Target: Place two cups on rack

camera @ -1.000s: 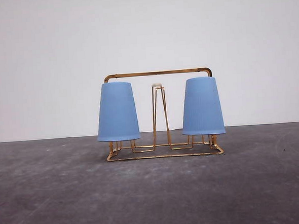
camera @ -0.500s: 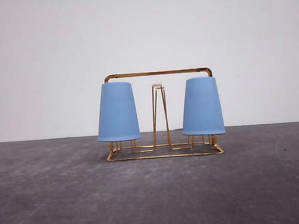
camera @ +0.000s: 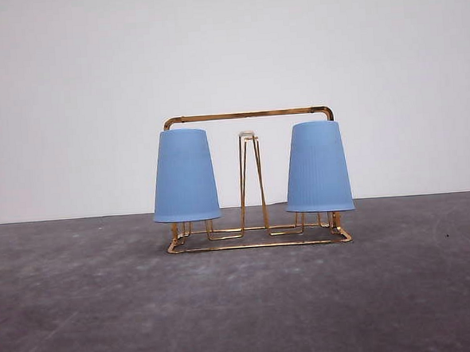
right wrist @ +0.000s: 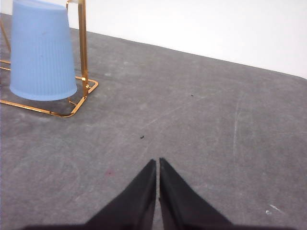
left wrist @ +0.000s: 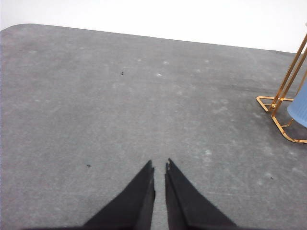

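Task looks done: 2 cups [camera: 185, 176] [camera: 318, 168] sit inverted on rack [camera: 248, 115]; left gripper [left wrist: 159, 167] and right gripper [right wrist: 158, 163] jaws closed, empty, away from rack.

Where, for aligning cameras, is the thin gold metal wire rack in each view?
Front view: gold wire rack, centred on the grey tabletop.
Left wrist view: its end corner, ahead of the left gripper.
Right wrist view: its other end, holding an inverted light-blue ribbed cup.
Shared landmark: tabletop.
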